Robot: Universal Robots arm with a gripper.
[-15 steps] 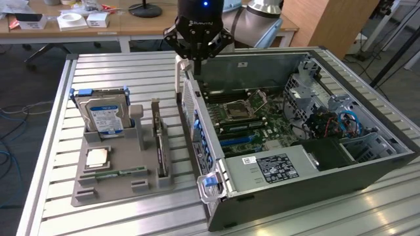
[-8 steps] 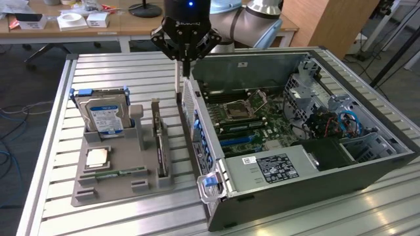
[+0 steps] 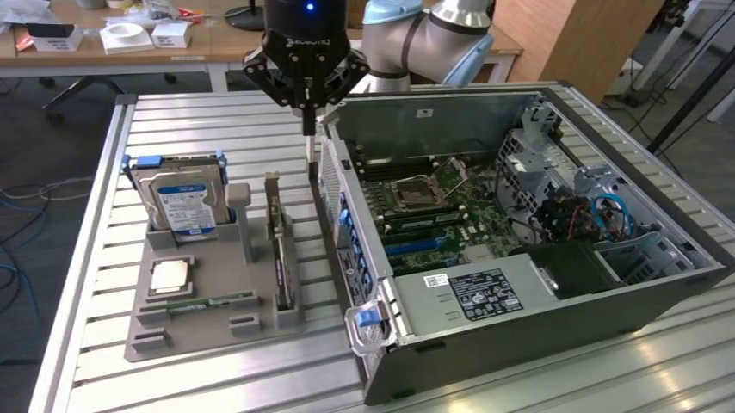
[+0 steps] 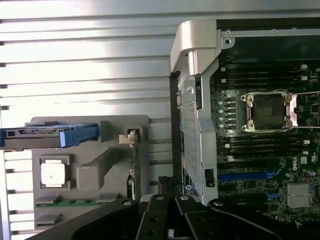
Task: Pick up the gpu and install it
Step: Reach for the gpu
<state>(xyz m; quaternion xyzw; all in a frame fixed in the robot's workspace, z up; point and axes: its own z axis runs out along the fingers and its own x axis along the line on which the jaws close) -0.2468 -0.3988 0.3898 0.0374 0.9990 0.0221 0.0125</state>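
The gpu [image 3: 279, 249] is a thin black card standing on edge in a slot of the grey holder [image 3: 172, 340], its pale bracket at the far end. In the wrist view the gpu [image 4: 134, 165] shows edge-on in the holder [image 4: 115, 130]. My gripper [image 3: 308, 127] hangs above the far end of the gap between the holder and the open computer case [image 3: 552, 292], a little toward the case from the gpu and well above it. Its fingers are pressed together with nothing seen between them. The gripper [image 4: 169, 216] also shows in the wrist view.
The holder also carries a silver hard drive [image 3: 184, 202] in a blue frame, a processor chip [image 3: 170, 275] and a green memory stick [image 3: 201, 303]. The case lies open with its motherboard [image 3: 436, 215] exposed. A dark rail [image 3: 330, 241] runs along the case's near edge.
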